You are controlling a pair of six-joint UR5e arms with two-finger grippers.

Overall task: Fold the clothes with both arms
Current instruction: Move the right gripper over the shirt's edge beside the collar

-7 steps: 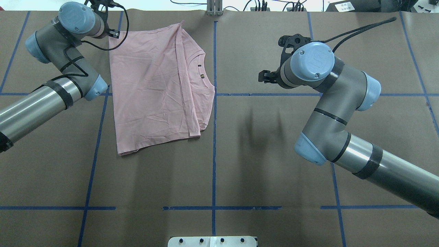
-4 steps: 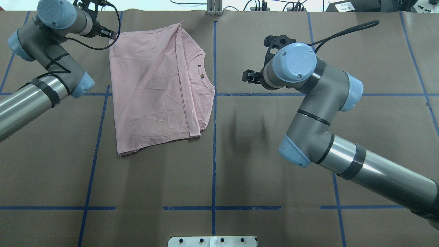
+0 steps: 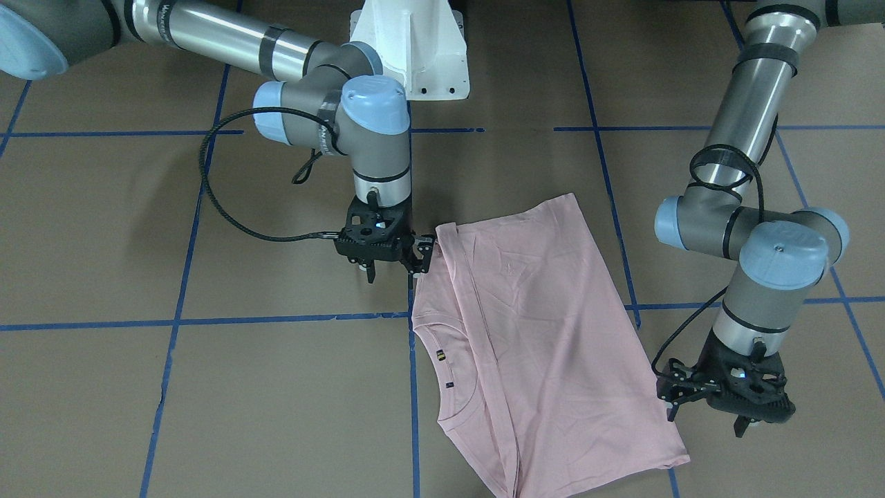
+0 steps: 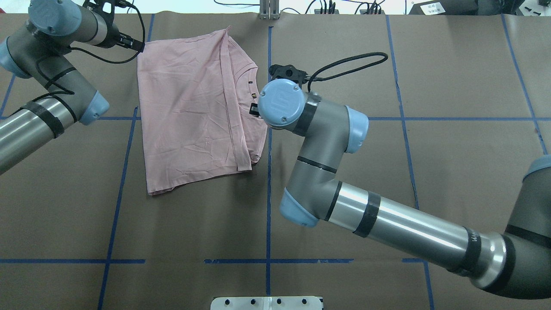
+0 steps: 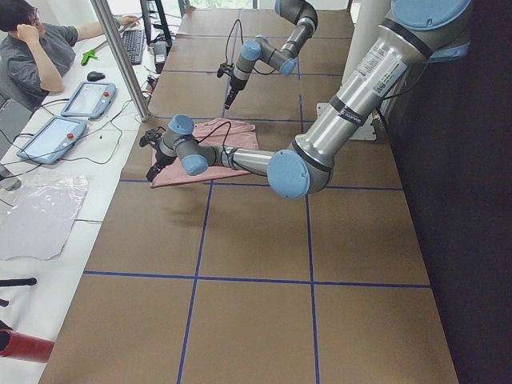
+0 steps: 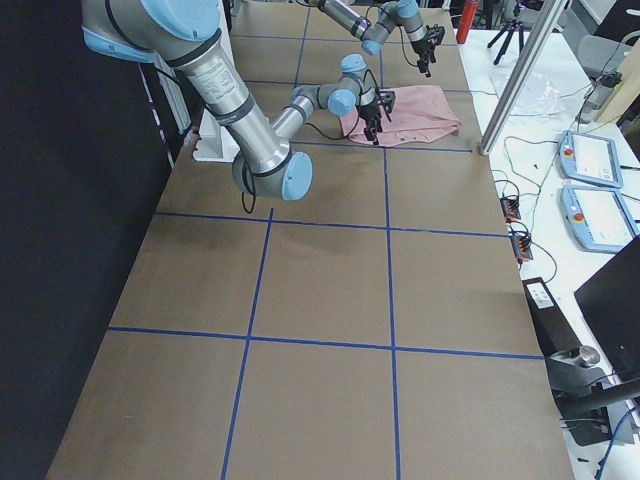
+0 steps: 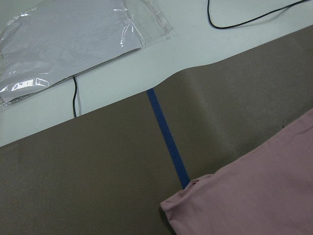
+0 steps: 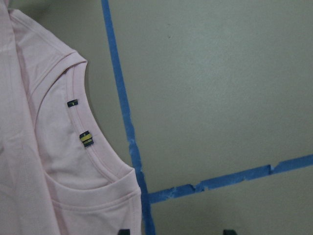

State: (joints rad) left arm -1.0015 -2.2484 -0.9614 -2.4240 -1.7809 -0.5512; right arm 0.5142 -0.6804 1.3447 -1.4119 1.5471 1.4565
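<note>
The pale pink T-shirt (image 4: 189,116) lies folded and flat on the brown table, collar (image 8: 93,152) toward the centre tape line. My right gripper (image 3: 394,271) hangs open just beside the collar-side edge of the shirt (image 3: 539,332). In the right wrist view its two fingertips (image 8: 124,231) stand apart at the bottom edge with nothing between them. In the overhead view its blue wrist cap (image 4: 280,102) hides it. My left gripper (image 3: 705,420) hovers open beside the shirt's far outer corner (image 7: 195,193), not touching the cloth.
Blue tape lines (image 4: 269,193) grid the brown table cover. The white pedestal base (image 3: 415,48) stands at the robot's side. Beyond the far edge lie a clear plastic bag (image 7: 73,34) and cables, and a person (image 5: 32,56) sits at a desk with tablets.
My right arm has swung left across the table, from well right of the shirt to over the collar. The left arm has drawn back a little toward the far left corner.
</note>
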